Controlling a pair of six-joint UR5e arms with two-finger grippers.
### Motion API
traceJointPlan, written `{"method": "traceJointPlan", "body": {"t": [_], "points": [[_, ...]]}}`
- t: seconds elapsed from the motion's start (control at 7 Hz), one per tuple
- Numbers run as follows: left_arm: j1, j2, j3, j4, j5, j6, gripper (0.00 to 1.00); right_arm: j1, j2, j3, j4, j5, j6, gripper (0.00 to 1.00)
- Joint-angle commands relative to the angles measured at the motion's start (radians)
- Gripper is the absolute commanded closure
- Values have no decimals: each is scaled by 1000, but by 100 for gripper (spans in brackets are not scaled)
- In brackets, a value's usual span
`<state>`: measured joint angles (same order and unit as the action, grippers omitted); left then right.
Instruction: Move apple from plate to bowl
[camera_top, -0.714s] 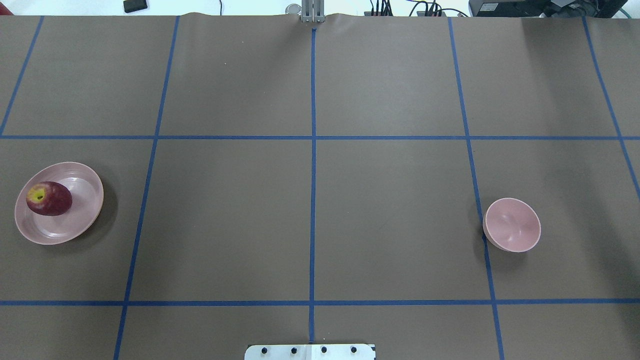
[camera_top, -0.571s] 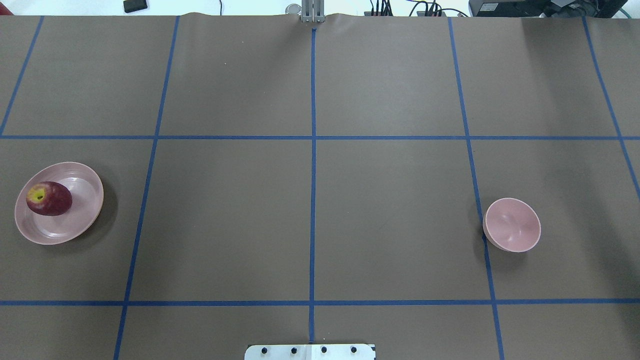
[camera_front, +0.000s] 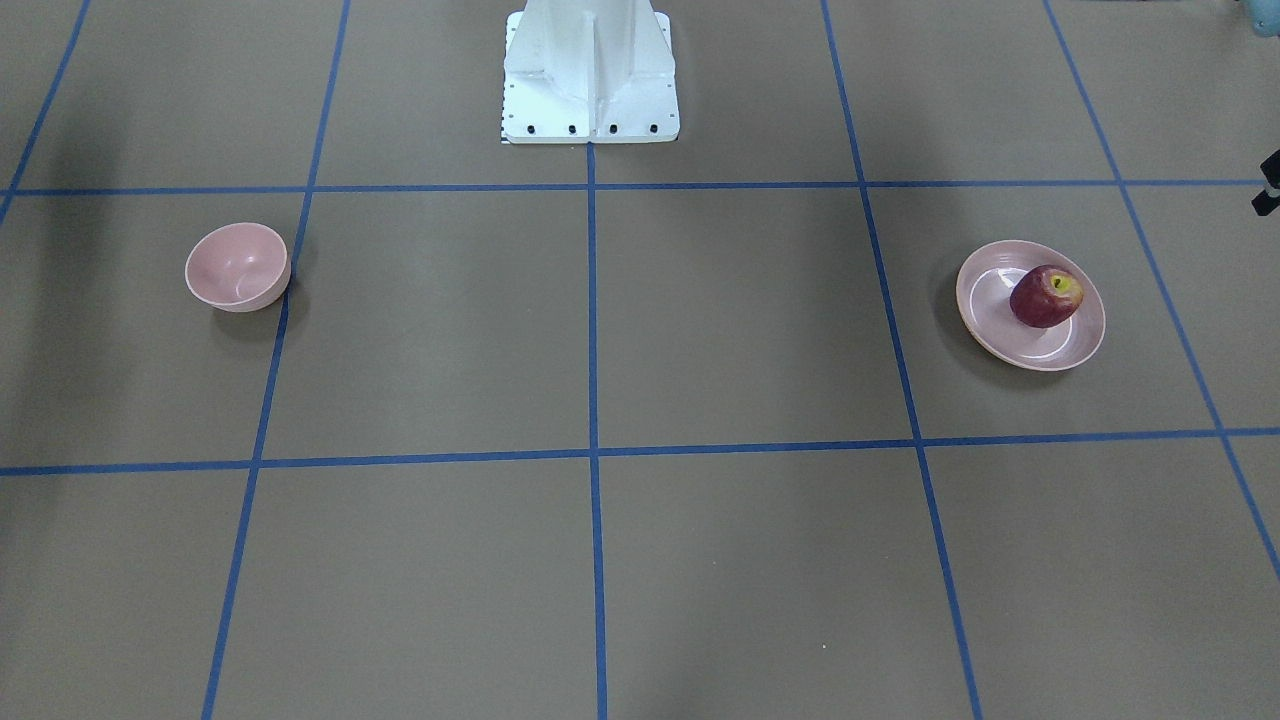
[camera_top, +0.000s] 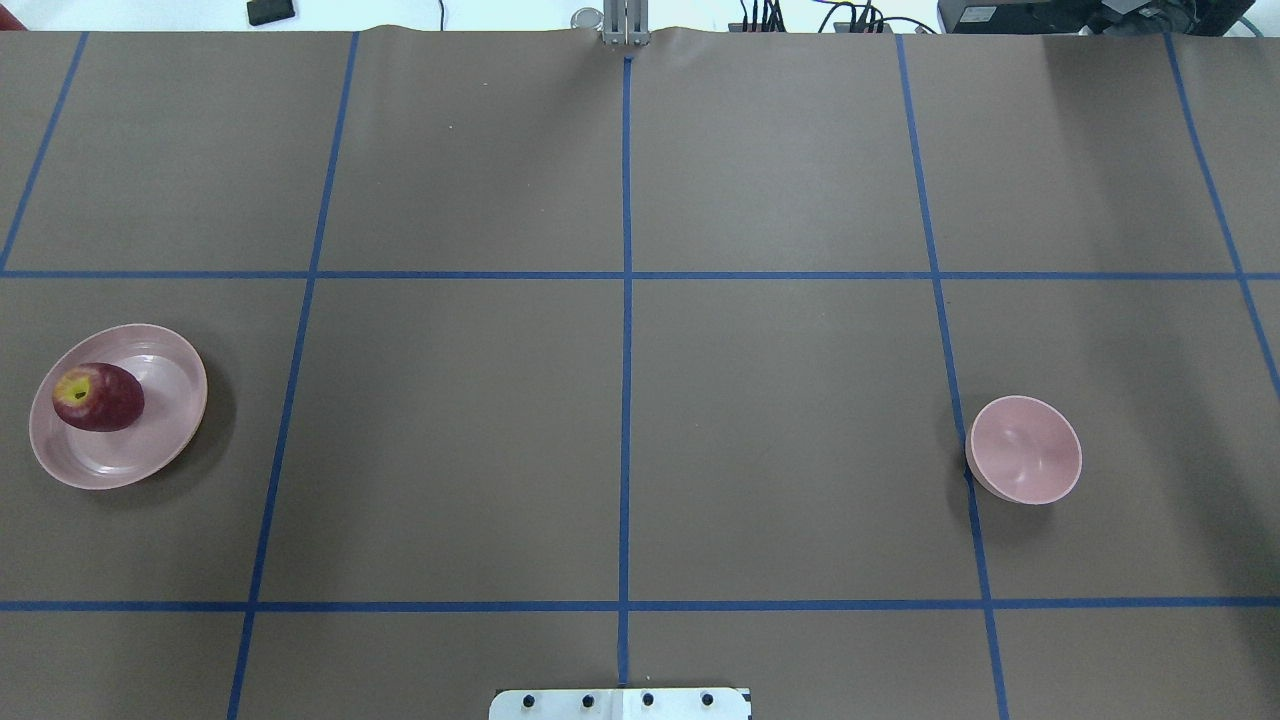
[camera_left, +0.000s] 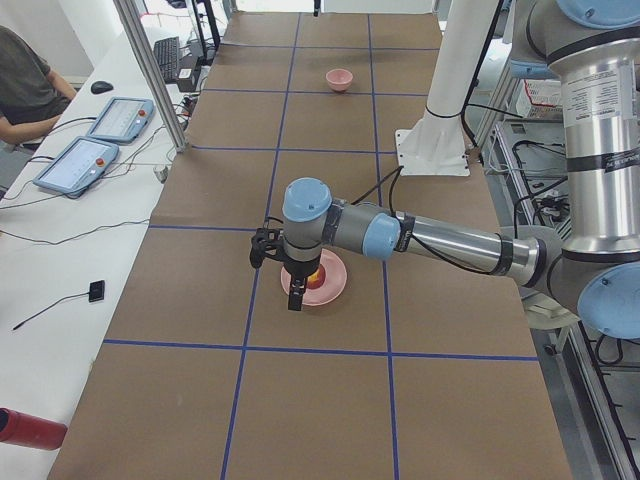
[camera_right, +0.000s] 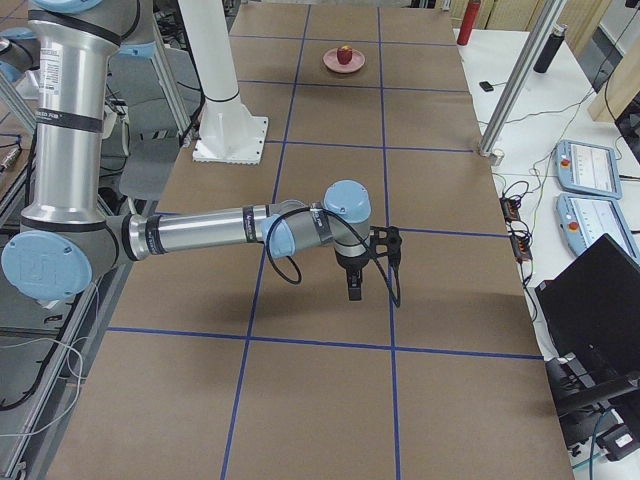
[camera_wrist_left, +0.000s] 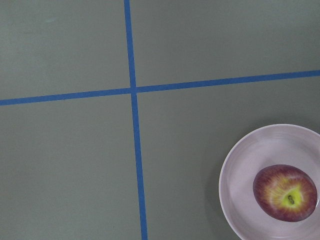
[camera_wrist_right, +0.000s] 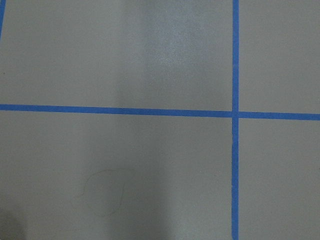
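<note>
Near plate (camera_left: 336, 285), L arm (camera_left: 440, 240) stretched level, fingers (camera_left: 296, 298) pointing down

The table (camera_top: 780, 420) is wearing a flat brown cover, and blue tape (camera_top: 625, 300) is running across it in a grid of big squares. On the robot's left the plate (camera_top: 165, 440) is sitting inside one square, clear of the lines around it. Far across on the robot's right the bowl (camera_top: 1025, 450) is standing upright, its inner edge overlapping a tape line. The two are lying well apart. At the robot's edge a white base (camera_front: 590, 100) is standing right on the centre line.
</note>
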<state>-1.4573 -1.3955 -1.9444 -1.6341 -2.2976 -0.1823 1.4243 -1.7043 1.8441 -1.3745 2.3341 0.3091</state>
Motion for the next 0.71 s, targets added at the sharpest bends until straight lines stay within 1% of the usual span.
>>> {"method": "traceJointPlan", "body": {"t": [0.0, 0.57], "points": [[0, 1, 4, 0, 3, -5, 2, -1, 0, -2, 0, 2, 1, 0], [2, 3, 4, 0, 3, -5, 2, -16, 0, -6, 0, 13, 5, 0]]}}
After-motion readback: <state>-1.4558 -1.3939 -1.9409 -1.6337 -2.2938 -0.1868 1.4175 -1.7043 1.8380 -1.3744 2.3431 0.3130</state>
